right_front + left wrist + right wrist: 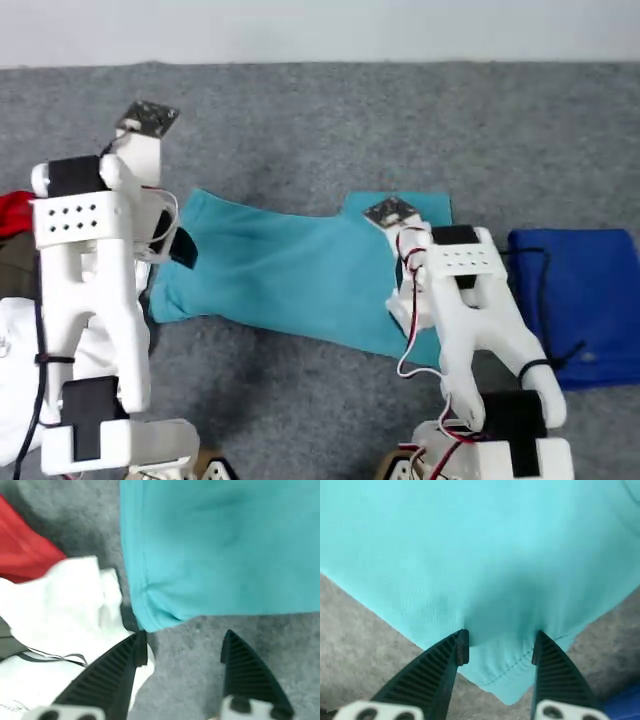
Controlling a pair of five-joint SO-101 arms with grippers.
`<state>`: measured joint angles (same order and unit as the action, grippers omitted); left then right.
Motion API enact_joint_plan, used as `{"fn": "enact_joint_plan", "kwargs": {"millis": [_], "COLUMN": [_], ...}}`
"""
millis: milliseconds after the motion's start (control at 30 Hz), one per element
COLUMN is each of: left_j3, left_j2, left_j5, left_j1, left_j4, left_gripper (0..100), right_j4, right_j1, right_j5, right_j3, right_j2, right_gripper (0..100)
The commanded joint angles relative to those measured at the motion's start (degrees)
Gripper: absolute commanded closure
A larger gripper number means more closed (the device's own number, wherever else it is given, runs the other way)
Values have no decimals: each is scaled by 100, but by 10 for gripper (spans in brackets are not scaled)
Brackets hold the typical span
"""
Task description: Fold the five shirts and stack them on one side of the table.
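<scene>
High view, flat teal shirt (290,275), coarse grey table (300,120), rectangular blue shirt (585,290)

Plain teal shirt (290,270), blue shirt (585,300), grey table (330,130)

bench (300,110): grey, felt-like surface | centre: teal shirt (290,270) folded in half lengthwise, lying slightly askew | right side: blue shirt (585,300) in a neat rectangle, near the teal one, not touching | left edge: red garment (12,212), dark garment (15,268) and white garment (15,370) bunched together, the white one just beside the teal shirt's corner
</scene>
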<state>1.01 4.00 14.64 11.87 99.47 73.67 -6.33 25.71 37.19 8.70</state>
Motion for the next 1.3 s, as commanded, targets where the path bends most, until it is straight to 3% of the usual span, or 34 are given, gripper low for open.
{"fn": "enact_joint_plan", "kwargs": {"millis": [0, 167, 367, 500, 733, 867, 1000, 1133, 1267], "left_j3": [84, 92, 277, 1174, 1912, 1903, 1543, 1042, 971], "left_j2": [255, 255, 246, 88, -879, -1231, -1037, -756, -563], "left_j5": [-53, -44, -62, -79, -193, -615, -765, -668, -281], "left_j1": [-167, -475, -563, -668, -659, -677, -659, -554, -484], "left_j4": [88, 88, -448, -1284, -2497, -2831, -2312, -1600, -1275], "left_gripper": [756, 756, 756, 756, 757, 757, 757, 757, 757], "right_j4": [-163, 4, 848, 901, -857, -1165, -804, 251, 1824], "right_j1": [523, 1007, 646, 365, 1042, 1077, 1086, 1077, 1095], "right_j5": [369, 659, 809, 1099, 686, 387, 668, 1679, 3376], "right_j3": [79, 62, 62, 62, 44, -721, -2716, -5442, -8062], "right_j2": [-13, 66, 1385, 2352, 2800, 1727, -145, -2255, -4374], "right_gripper": [790, 790, 790, 790, 790, 790, 790, 790, 790]}}
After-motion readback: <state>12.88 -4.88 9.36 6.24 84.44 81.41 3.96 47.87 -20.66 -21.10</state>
